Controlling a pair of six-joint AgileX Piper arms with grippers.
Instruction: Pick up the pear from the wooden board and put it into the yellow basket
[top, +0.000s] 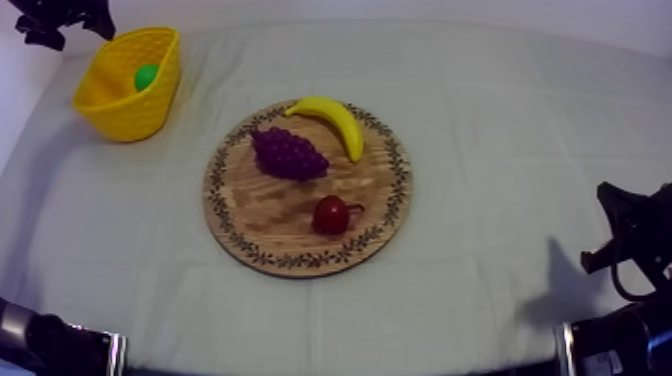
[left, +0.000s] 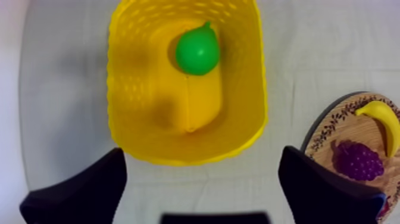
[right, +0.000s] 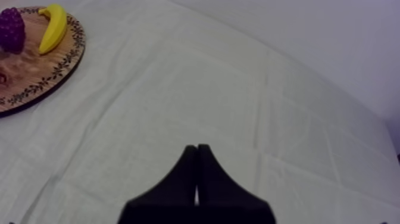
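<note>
Black fingers of your left gripper (left: 202, 156) stand wide apart with nothing between them, hanging over the yellow basket (left: 137, 89), which sits at the upper left of the top view. You can see the pear (left: 197, 50) lying inside that basket, near one end, and not on the wooden board (top: 270, 205) at the centre, so the task looks done. Your right gripper (right: 197, 149) is closed on nothing over bare bench (top: 500, 130). The risk, as I judge it: a finger clipping the rim on withdrawal could tip the light basket and spill the pear.
</note>
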